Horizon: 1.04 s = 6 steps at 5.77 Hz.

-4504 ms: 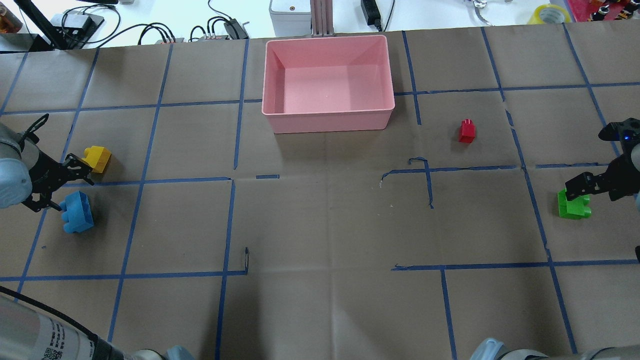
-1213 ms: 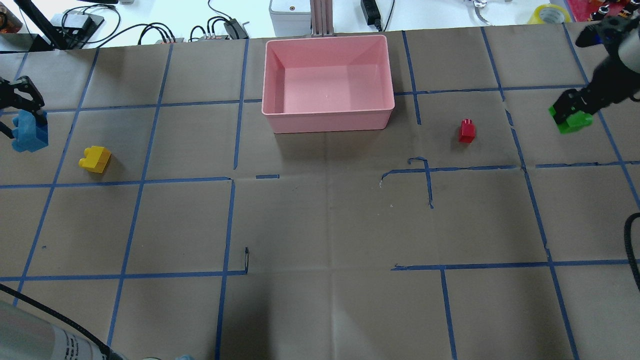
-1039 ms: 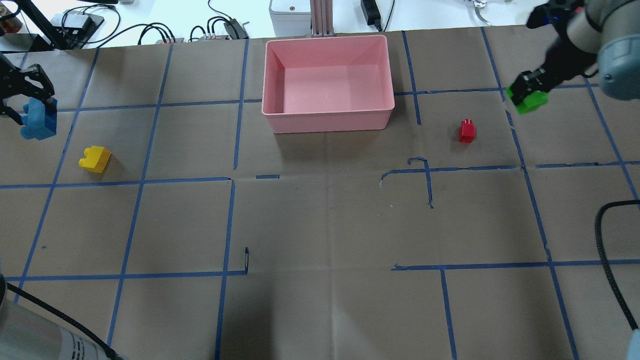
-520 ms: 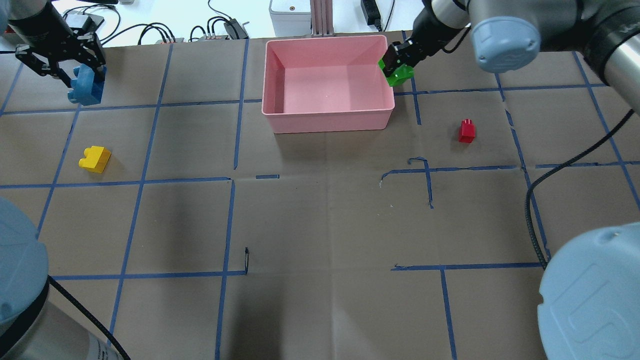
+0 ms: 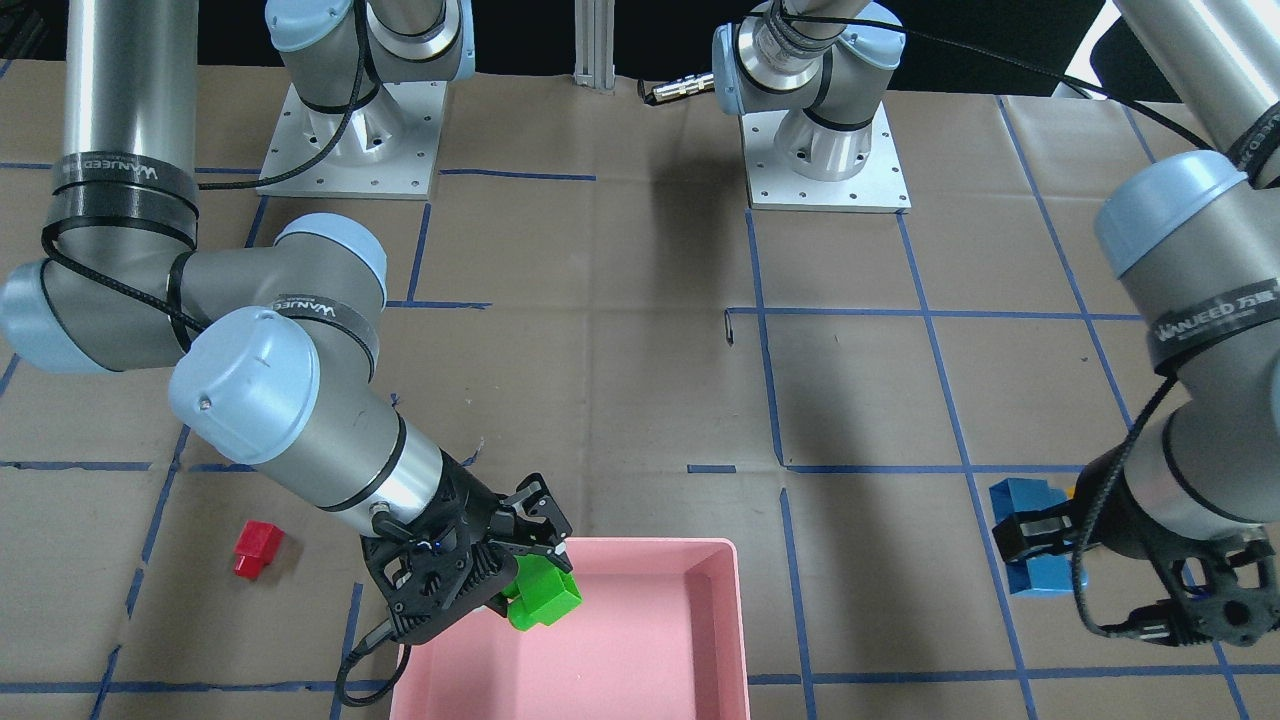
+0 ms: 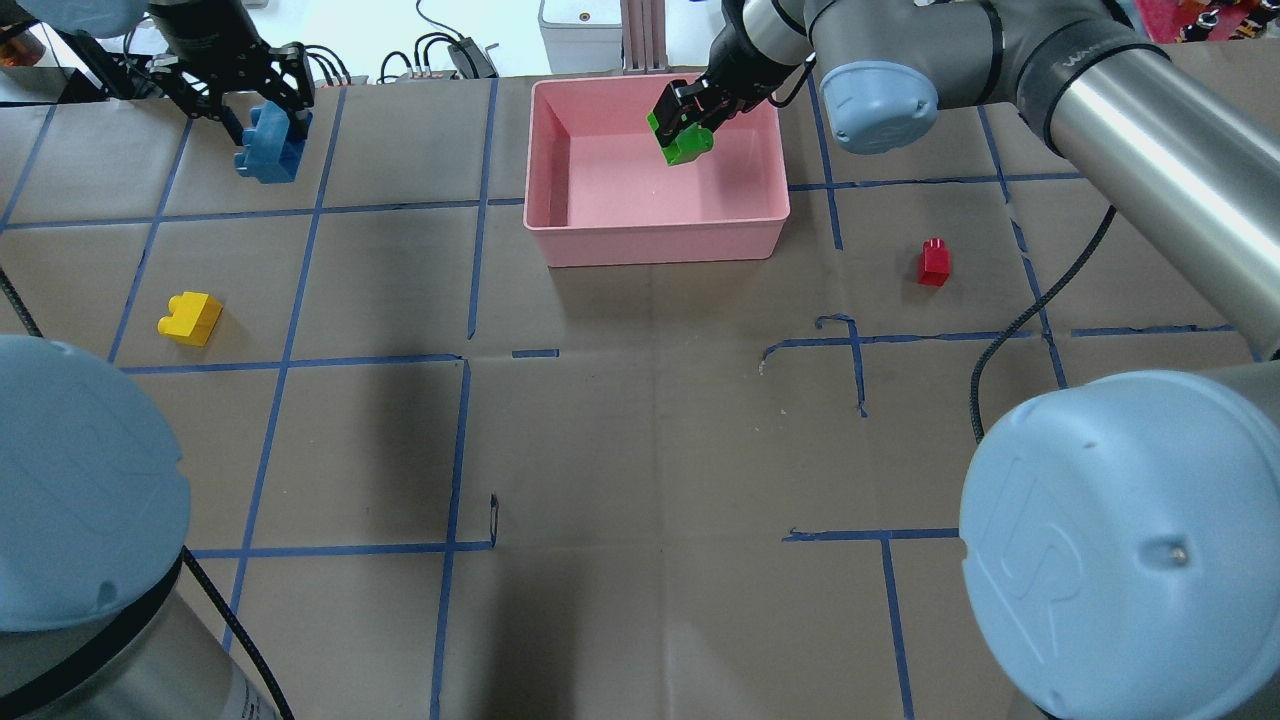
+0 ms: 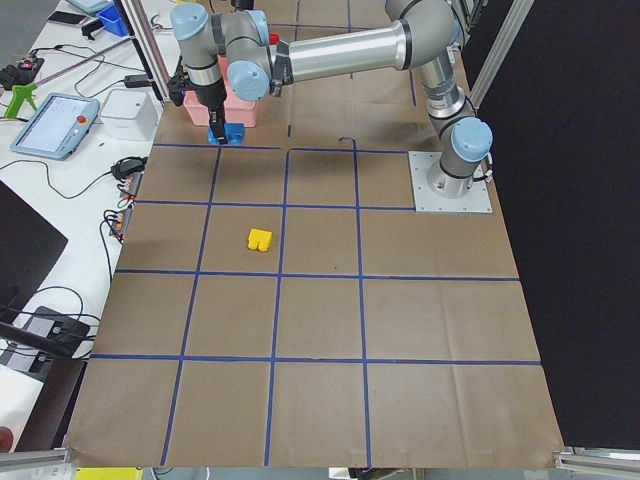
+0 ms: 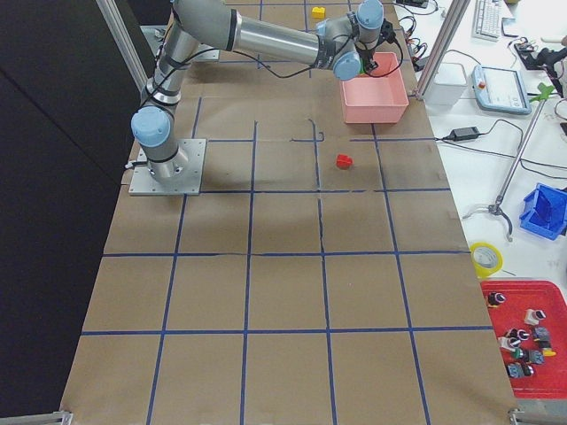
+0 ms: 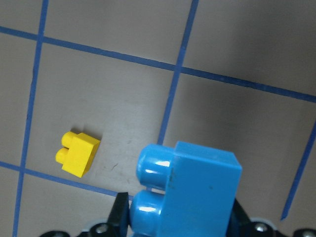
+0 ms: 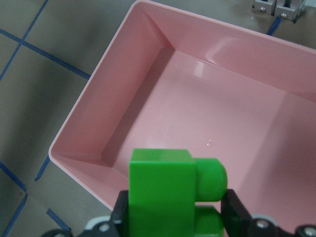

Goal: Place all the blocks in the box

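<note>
My right gripper [image 6: 683, 128] is opening to let go of the green block [image 6: 686, 146] above the inside of the pink box [image 6: 660, 238], near its far right part. The block also shows in the right wrist view [image 10: 163, 192], over the box [image 10: 103, 98]. My left gripper [image 6: 262, 112] is shut on the blue block [image 6: 270, 152] and holds it in the air at the far left, well left of the box. The yellow block [image 6: 190, 318] lies on the table at the left. The red block [image 6: 934, 262] stands right of the box.
Brown paper with a blue tape grid covers the table. Cables and small devices [image 6: 440, 55] lie beyond the far edge behind the box. My right arm's elbow [image 6: 1120, 540] fills the near right corner and my left arm's elbow [image 6: 80, 480] the near left.
My right gripper carried the green block left, from beside the box's right rim to over its inside. My left gripper carried the blue block right along the far edge.
</note>
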Available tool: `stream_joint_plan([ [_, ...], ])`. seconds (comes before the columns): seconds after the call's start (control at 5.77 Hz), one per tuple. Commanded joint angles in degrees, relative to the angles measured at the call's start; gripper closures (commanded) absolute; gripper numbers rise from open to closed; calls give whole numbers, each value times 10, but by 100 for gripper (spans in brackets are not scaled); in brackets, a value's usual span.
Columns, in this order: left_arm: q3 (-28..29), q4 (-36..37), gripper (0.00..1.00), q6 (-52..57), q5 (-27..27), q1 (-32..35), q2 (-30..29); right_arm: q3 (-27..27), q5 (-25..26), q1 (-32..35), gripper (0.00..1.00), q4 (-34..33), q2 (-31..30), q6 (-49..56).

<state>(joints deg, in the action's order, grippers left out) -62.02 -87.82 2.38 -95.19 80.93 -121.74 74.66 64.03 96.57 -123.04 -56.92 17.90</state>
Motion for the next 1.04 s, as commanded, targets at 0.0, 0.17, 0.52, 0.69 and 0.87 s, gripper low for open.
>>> stream_joint_plan([
  [0.0,4,-1,89,-13,8,40,-12,-20,-2,1,0,-1,9,-1],
  [0.17,6,8,89,-51,8,69,-17,-21,-1,-1,0,0,9,-1],
  [0.52,20,36,89,-63,47,83,-24,-2,98,-76,0,13,-52,13],
  [0.69,60,36,89,-63,61,98,-47,13,158,-118,0,11,-74,67],
  [0.87,121,37,89,-63,66,123,-87,48,179,-141,0,4,-77,112],
])
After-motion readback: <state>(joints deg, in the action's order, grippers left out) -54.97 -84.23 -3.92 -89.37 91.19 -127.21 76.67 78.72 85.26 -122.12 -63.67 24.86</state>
